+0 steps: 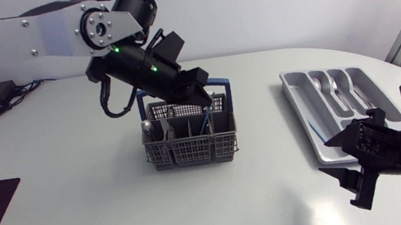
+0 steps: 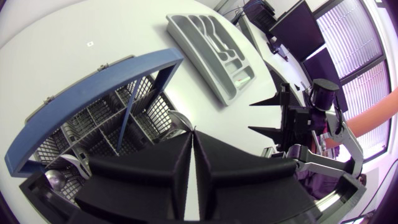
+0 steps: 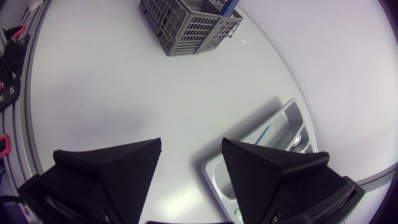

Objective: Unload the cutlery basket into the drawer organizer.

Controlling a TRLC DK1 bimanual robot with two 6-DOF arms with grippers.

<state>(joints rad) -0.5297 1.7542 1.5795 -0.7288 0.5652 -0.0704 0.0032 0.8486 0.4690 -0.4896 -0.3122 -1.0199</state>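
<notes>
The cutlery basket sits directly under the left pincer. Its blue handle arches just ahead of the pincer's tips, and its open-topped cells face up, so the pieces inside can only be drawn out from above. That is probably why the left arm comes down over it steeply. A thin blue-handled piece stands at a slant in a cell just below the tips, and a spoon leans in a corner cell off to one side. The left pincer's two wedges are pressed together. I can see nothing between them, so I judge that it has not yet taken hold of anything. The blue-handled piece looks like the nearest candidate. The drawer organizer lies well apart from the left pincer, across bare table. It already holds some silver cutlery in its short slots and a blue piece in its long one. The right pincer hangs beside the organizer's near end with its wedges wide apart and nothing in them. From there it seems placed to receive or tidy pieces.
</notes>
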